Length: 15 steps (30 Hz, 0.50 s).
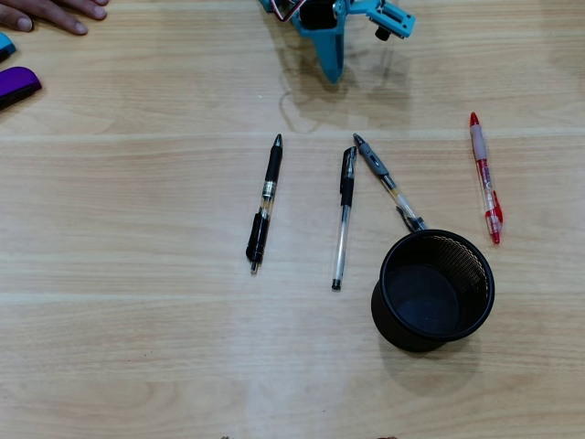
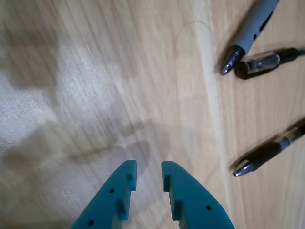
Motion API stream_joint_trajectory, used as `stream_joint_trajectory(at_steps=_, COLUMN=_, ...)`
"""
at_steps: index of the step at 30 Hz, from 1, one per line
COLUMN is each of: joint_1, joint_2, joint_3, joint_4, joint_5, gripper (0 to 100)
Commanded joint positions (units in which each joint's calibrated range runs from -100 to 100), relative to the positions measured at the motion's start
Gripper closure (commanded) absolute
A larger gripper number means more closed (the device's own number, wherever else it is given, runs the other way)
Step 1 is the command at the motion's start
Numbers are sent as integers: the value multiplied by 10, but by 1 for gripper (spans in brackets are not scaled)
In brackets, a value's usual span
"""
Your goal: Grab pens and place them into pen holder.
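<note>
Four pens lie on the wooden table in the overhead view: an all-black pen, a clear pen with a black cap, a grey-and-clear pen and a red pen. The black mesh pen holder stands upright just below the grey pen's end, with nothing visible in it. My teal gripper hangs at the top centre, above the pens and apart from them. In the wrist view the gripper is open by a narrow gap and holds nothing. The grey pen's tip, the clear pen's end and the black pen's tip show at the right.
A person's hand rests at the top left corner. A purple rounded object and a blue item sit at the left edge. Bare wood stretches across the left and bottom of the table.
</note>
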Motion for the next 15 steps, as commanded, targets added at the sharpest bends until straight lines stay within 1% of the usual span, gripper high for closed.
stream_joint_trajectory(at_steps=1, joint_1=23, joint_2=-2, joint_3=-9, joint_4=32, joint_5=1, gripper=93)
stream_joint_trajectory(at_steps=10, joint_1=86, joint_2=-2, joint_3=-9, joint_4=28, joint_5=1, gripper=93)
stream_joint_trajectory(at_steps=15, joint_1=84, joint_2=-2, joint_3=-9, joint_4=27, joint_5=1, gripper=93)
